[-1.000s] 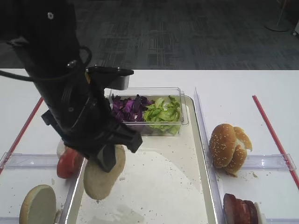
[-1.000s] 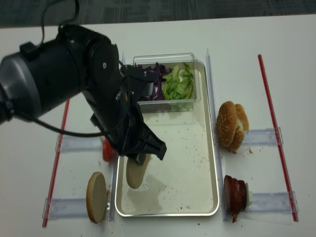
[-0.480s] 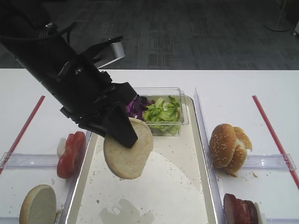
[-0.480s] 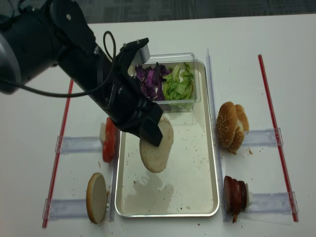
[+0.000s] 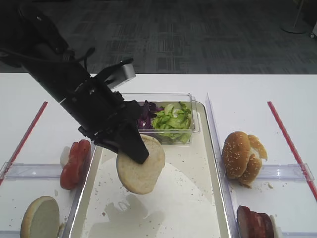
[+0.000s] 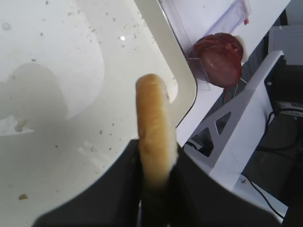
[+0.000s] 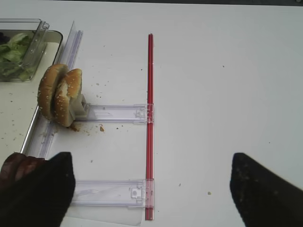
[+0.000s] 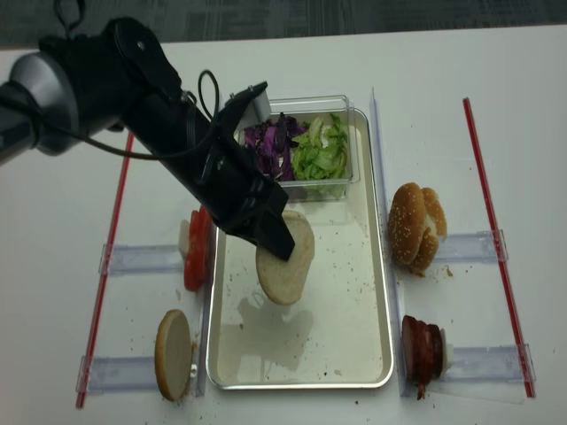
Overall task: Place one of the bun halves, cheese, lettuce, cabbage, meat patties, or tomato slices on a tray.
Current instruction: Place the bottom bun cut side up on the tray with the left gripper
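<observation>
At the near left, on the white table, a spare flat round bun half with a pale cream face [image 8: 174, 352] stands on edge just outside the large shallow silvery metal tray [image 8: 377, 292]. At the near right, outside the tray, dark reddish-brown meat patties [image 8: 422, 349] stand in a clear holder.

Over the middle of the tray, the black left gripper [image 8: 270, 237] pinches a second flat round tan bun half [image 8: 285, 262] by its upper edge. The bun half hangs tilted above the tray's cream, crumb-speckled floor, casting a shadow below, so it looks clear of the floor.

The step in hand appears to be carrying the bun half into place. The next move likely calls for lowering it and letting go.

Left of the tray, bright red tomato slices [image 8: 198, 249] stand on edge; right of it sit domed sesame-seeded brown buns [image 8: 415, 226].

At the tray's far end, a small clear plastic tub [image 8: 347, 168] holds dark purple shredded cabbage [image 8: 267, 143] and light green chopped lettuce [image 8: 319, 147].

The right gripper [image 7: 151, 189] hovers over bare table at the right, jaws wide apart, holding nothing.
</observation>
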Available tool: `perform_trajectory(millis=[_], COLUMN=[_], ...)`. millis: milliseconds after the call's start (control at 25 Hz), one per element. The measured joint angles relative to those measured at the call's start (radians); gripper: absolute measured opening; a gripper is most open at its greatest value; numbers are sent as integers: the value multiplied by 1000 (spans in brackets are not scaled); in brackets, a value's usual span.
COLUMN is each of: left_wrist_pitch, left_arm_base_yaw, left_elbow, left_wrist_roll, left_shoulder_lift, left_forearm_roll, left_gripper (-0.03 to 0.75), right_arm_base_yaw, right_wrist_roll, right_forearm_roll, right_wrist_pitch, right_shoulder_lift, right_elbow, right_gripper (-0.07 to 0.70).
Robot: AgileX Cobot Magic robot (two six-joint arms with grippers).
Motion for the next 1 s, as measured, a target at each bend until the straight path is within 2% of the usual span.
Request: perform_trajectory(millis=[440, 1000], left_wrist_pitch=[-10, -16], left_arm_base_yaw=[0, 0], left_elbow=[0, -2], left_wrist_roll=[38, 42], left_shoulder_lift=[134, 202], left_forearm_roll=[-21, -22], left_gripper=[96, 96], right_arm_base_yaw=[0, 0], right_wrist_roll=[0, 0], right_forearm_roll=[0, 0], right_wrist_pitch=[0, 0], right_shoulder_lift=[0, 0], right_elbow=[0, 0], right_gripper=[676, 676])
